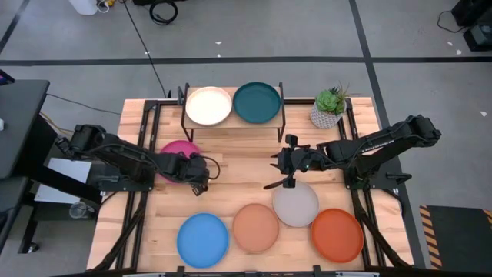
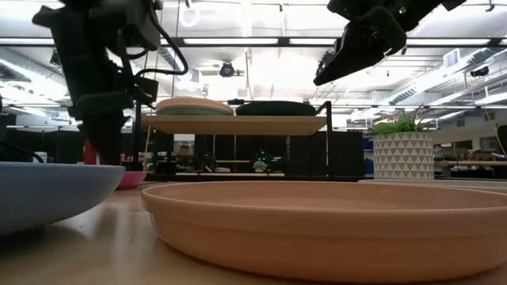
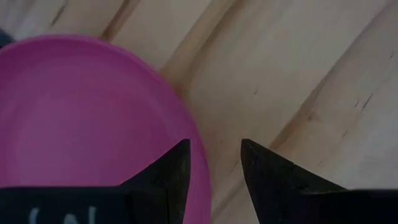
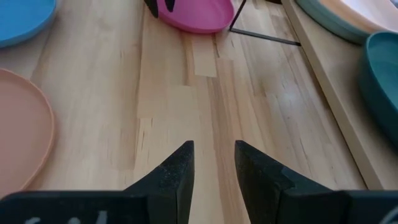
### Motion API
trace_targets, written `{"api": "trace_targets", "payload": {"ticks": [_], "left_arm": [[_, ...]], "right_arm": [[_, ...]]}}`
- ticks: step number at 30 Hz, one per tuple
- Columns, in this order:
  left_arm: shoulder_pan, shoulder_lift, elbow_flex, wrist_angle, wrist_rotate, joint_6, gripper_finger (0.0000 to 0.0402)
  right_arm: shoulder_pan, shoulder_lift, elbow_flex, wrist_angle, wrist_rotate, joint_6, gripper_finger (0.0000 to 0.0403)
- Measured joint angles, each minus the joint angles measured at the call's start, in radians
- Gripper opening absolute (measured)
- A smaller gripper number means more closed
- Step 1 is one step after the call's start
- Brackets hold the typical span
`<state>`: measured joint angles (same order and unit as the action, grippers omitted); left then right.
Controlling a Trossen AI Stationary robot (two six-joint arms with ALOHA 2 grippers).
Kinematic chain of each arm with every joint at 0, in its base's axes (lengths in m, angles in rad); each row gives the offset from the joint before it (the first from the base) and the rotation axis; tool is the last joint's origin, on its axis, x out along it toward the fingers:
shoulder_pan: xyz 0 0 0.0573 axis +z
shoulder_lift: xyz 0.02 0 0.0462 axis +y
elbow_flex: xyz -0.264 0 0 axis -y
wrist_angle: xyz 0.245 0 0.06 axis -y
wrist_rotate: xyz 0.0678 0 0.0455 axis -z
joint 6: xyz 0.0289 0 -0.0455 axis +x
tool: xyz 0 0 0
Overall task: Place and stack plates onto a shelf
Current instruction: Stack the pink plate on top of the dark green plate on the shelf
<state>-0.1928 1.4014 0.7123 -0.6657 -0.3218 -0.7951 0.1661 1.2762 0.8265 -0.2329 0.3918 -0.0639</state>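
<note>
Left wrist view puts your left end effector (image 3: 214, 165) right at the magenta plate (image 3: 81, 124): one fingertip (image 3: 177, 158) over its rim, the other over bare desk (image 3: 298, 74), fingers parted and holding nothing. Rim runs between them, so a short descent should straddle it. High view: plate (image 1: 175, 148) lies on the desk just in front of the shelf (image 1: 233, 121), left side. Right end effector (image 1: 286, 163) hovers mid-desk, fingers slightly apart and empty, farther from magenta. Left arm is your nearer pick.
</note>
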Motion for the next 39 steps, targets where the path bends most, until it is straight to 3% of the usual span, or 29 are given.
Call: {"api": "trace_targets", "payload": {"ticks": [8, 11, 14, 17, 23, 26, 30, 33, 37, 39], "left_arm": [[-0.001, 0.0, -0.083, 0.044, -0.025, -0.005, 0.0143], [-0.002, 0.0, -0.085, 0.057, -0.025, 0.016, 0.0117], [-0.001, 0.0, -0.084, 0.057, -0.009, 0.035, 0.0068], [-0.001, -0.009, -0.062, 0.031, 0.077, 0.049, 0.0019], [-0.002, -0.079, 0.112, 0.033, 0.325, 0.146, 0.0017], [-0.002, -0.116, 0.253, 0.026, 0.367, 0.257, 0.0015], [0.004, -0.127, 0.459, 0.005, 0.271, 0.479, 0.0015], [0.015, -0.12, 0.583, 0.019, 0.188, 0.727, 0.0015], [0.063, -0.11, 0.634, 0.147, 0.136, 1.134, 0.0015], [0.114, -0.105, 0.636, 0.228, 0.137, 1.266, 0.0015]], "right_arm": [[0.0, 0.0, 0.0, 0.0, -0.001, 0.0, 0.0122], [0.0, 0.0, 0.0, 0.0, -0.001, 0.0, 0.0122], [0.0, 0.0, 0.0, 0.0, -0.001, 0.008, 0.0122], [0.0, 0.0, 0.0, -0.001, -0.001, 0.011, 0.0122], [0.0, 0.0, 0.0, -0.002, -0.001, 0.012, 0.0122], [0.0, 0.0, 0.0, -0.011, -0.001, 0.021, 0.0122], [0.003, 0.0, 0.0, -0.036, 0.0, 0.048, 0.0122], [0.009, 0.0, 0.0, -0.058, 0.006, 0.081, 0.0122], [0.022, 0.0, 0.0, -0.063, 0.007, 0.116, 0.0122], [0.037, 0.0, 0.0, -0.063, 0.008, 0.131, 0.0122]]}}
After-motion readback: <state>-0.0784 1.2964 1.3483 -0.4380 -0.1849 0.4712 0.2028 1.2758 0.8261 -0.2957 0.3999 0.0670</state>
